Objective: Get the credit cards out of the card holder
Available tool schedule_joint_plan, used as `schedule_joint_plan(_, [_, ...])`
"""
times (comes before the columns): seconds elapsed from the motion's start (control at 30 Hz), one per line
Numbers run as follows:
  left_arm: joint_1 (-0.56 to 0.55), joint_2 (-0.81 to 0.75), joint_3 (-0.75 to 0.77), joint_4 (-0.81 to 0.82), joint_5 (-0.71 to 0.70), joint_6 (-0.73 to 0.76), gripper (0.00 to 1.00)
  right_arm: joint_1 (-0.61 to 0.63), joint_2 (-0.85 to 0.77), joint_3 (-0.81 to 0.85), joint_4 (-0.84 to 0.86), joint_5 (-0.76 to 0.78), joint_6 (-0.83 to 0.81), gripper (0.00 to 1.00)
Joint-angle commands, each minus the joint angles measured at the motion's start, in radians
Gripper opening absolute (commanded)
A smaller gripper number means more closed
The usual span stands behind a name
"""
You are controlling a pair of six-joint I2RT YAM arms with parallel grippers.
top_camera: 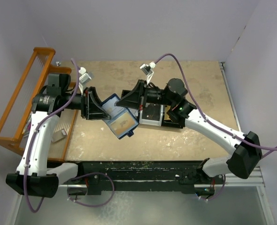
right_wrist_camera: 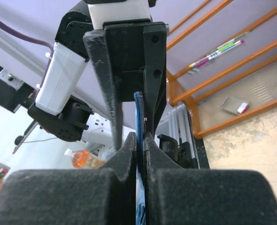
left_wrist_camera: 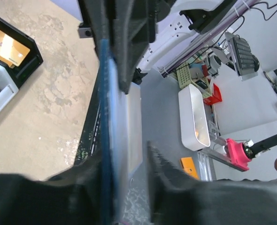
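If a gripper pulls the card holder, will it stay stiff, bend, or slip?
Probably floppy at its fold: the card holder spreads open as two panels. Likely light and thin: edge-on it is a narrow strip pinched by the right gripper. It might slip, as only an edge is held.

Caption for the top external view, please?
Left gripper and right gripper meet at the open card holder, held over the table beside a black tray.

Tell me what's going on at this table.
Two robot arms have a small navy card holder opened up between them. The right hand is shut on one edge of it. The left hand has its fingers slightly apart around the opposite side. A black tray sits on the table right beside them.
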Motion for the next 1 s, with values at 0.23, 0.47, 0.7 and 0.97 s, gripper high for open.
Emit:
schedule_joint_plan(0.23, [0.003,0.028,0.069,-0.245,0.045,0.267,0.61,0.007,0.065,0.338,-0.438,-0.251,-0.277,0.00])
schedule_joint_plan(0.47, [0.000,0.112,0.095,-0.450,0.107,0.482,0.58,0.019,0.151,0.509,-0.754,-0.299,-0.477,0.00])
schedule_joint_plan(0.7, [-0.001,0.108,0.105,-0.444,0.122,0.481,0.62,0.033,0.210,0.597,-0.894,-0.309,-0.567,0.00])
schedule_joint_plan(0.97, [0.000,0.093,0.067,-0.327,0.038,0.362,0.17,0.034,0.243,0.645,-0.926,-0.307,-0.572,0.00])
